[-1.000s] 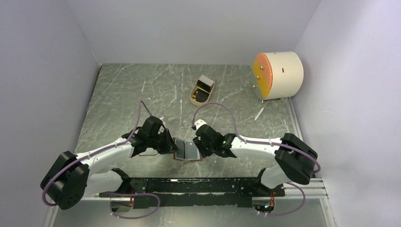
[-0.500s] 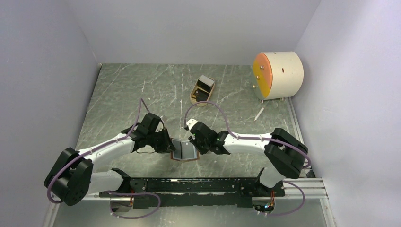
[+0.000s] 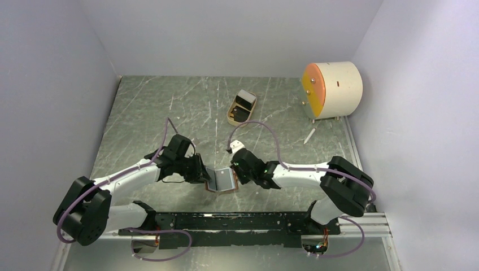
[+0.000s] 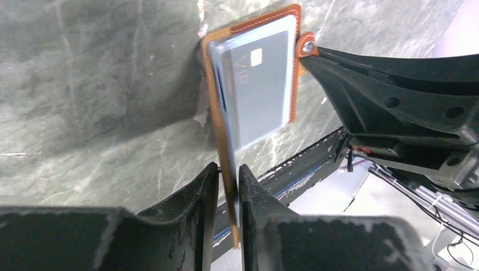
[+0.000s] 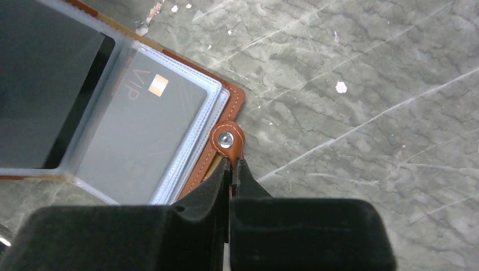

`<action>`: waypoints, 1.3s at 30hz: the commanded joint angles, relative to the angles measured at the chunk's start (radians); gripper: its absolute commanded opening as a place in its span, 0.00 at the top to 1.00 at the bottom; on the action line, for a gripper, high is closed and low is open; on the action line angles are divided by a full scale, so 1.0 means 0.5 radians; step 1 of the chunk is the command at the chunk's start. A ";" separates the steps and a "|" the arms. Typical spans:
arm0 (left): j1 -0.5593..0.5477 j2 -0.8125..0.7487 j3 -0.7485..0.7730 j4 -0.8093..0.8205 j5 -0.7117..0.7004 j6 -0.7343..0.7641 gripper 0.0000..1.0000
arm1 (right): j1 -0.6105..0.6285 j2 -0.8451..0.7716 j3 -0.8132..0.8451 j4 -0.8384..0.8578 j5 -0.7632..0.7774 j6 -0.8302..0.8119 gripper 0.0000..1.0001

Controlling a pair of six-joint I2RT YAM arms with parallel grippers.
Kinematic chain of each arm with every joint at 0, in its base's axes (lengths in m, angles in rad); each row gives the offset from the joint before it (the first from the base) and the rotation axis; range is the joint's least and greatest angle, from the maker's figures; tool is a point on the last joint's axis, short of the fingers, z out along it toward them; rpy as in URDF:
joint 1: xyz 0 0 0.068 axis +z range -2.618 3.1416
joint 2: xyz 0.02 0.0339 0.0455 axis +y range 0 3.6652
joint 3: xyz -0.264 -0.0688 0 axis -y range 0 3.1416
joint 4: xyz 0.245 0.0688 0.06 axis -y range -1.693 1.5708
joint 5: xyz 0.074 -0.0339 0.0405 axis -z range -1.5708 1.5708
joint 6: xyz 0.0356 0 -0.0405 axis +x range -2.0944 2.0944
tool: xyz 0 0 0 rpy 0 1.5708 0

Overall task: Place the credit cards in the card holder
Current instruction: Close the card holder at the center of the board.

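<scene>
The left hand (image 4: 229, 172) is closed on the raised left flap of the card holder (image 4: 248, 26), which is seen edge-on between its fingers. The right hand (image 5: 230, 165) is pinched shut on the snap tab (image 5: 226, 138) at the card holder's right edge. The reddish-brown card holder is thus held open between the two hands, with its right half laid on the counter (image 5: 367, 84). A dark grey card marked VIP (image 5: 141, 130) is tucked into a clear sleeve on that right half. Beyond the card holder and well apart from it, a tan oval tray (image 3: 229, 118) is set, and more cards (image 3: 246, 100) are seen inside it. Far to the right of the card holder, a cream drum with an orange face (image 3: 333, 89) is placed near the wall.
</scene>
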 commanded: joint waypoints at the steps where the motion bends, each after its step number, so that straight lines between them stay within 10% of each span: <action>1: 0.014 -0.019 0.015 0.161 0.197 -0.033 0.74 | 0.009 -0.033 -0.124 0.310 -0.065 0.244 1.00; 17: 0.011 0.059 -0.135 0.724 0.392 -0.148 0.59 | 0.007 -0.105 -0.486 1.047 -0.168 0.705 1.00; 39: 0.011 0.171 0.056 0.329 -0.062 0.019 0.47 | 0.000 -0.151 -0.612 1.220 -0.158 0.792 1.00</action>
